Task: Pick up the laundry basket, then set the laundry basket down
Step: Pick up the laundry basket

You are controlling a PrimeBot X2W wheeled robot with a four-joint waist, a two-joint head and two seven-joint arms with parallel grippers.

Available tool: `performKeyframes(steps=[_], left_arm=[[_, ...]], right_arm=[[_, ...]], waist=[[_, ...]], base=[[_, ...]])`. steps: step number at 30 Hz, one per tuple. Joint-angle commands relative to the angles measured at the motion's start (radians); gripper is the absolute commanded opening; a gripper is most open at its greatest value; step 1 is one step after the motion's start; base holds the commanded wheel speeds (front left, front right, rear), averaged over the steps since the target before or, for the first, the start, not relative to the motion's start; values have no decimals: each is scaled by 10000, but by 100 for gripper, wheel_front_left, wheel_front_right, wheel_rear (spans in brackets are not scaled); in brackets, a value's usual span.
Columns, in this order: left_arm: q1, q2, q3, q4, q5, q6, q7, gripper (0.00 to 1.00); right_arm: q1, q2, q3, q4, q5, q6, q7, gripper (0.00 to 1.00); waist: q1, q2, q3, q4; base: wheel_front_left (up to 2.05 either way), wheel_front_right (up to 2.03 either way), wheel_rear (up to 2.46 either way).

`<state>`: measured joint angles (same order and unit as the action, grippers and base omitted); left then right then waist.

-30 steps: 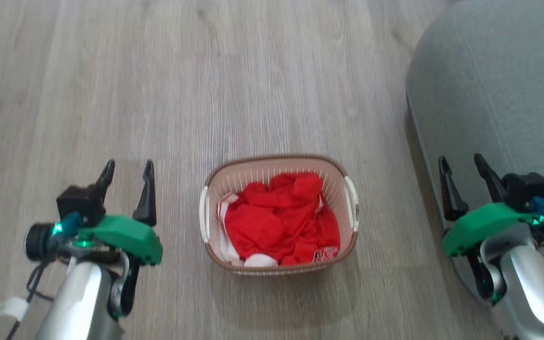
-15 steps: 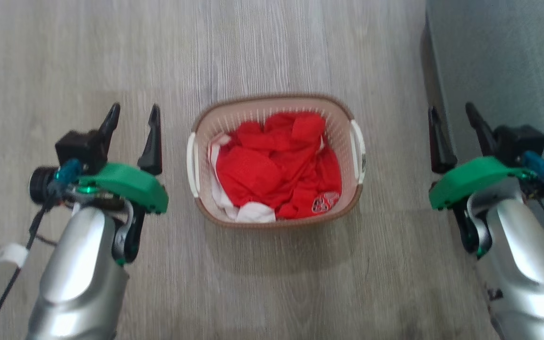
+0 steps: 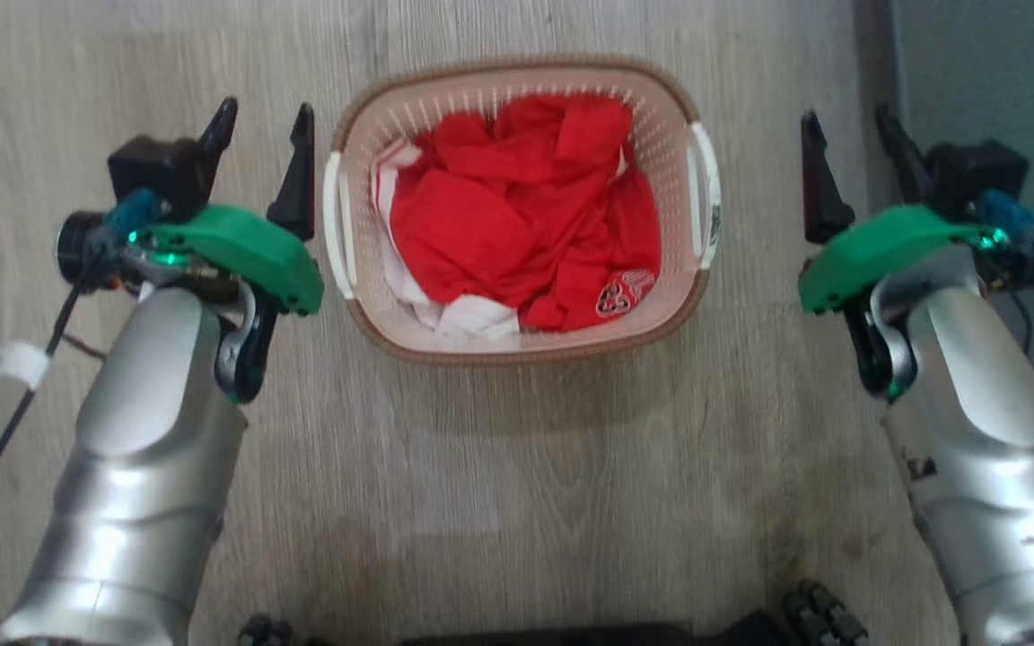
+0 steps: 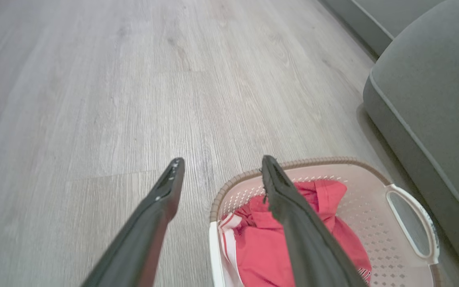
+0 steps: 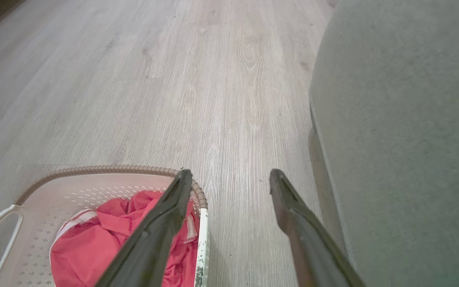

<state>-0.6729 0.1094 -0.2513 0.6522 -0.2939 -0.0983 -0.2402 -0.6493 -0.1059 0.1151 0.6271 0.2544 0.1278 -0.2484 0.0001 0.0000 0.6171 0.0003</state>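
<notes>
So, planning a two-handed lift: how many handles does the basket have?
2 on the laundry basket: left handle beside the left gripper, right handle on the right gripper's side.

cream perforated laundry basket (image 3: 517, 336), brown rim (red clothes inside), upright on floor

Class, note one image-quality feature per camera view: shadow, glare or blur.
Head view: shadow on the floor by the laundry basket, glare on the left forearm. Left wrist view: the left gripper blurs near the bottom edge. Right wrist view: even light, sharp floor grain.
</notes>
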Motion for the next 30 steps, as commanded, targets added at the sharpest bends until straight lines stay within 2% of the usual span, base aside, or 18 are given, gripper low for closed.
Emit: performKeyframes(steps=[1,11,22,30], left_arm=[[-274,206,197,23,-61,-79,-106,100],[-1540,179,-429,2182,-255,-304,-208,100],[-2151,185,-1027,3567,-829,-322,-214,100],[-2741,255,-1284,4540,-1300,-323,-215,100]], right_arm=[[-113,161,242,-100,-129,29,-115,100],[-1243,425,889,845,-133,29,-131,100],[-1707,549,1634,1504,164,29,-132,100],[-2182,555,2372,2165,793,29,-133,100]], waist=[[-1,0,487,-3],[-1,0,1684,-169],[-1,0,2389,-306],[-1,0,2847,-316]], base=[[0,0,0],[0,0,0],[0,0,0],[0,0,0]])
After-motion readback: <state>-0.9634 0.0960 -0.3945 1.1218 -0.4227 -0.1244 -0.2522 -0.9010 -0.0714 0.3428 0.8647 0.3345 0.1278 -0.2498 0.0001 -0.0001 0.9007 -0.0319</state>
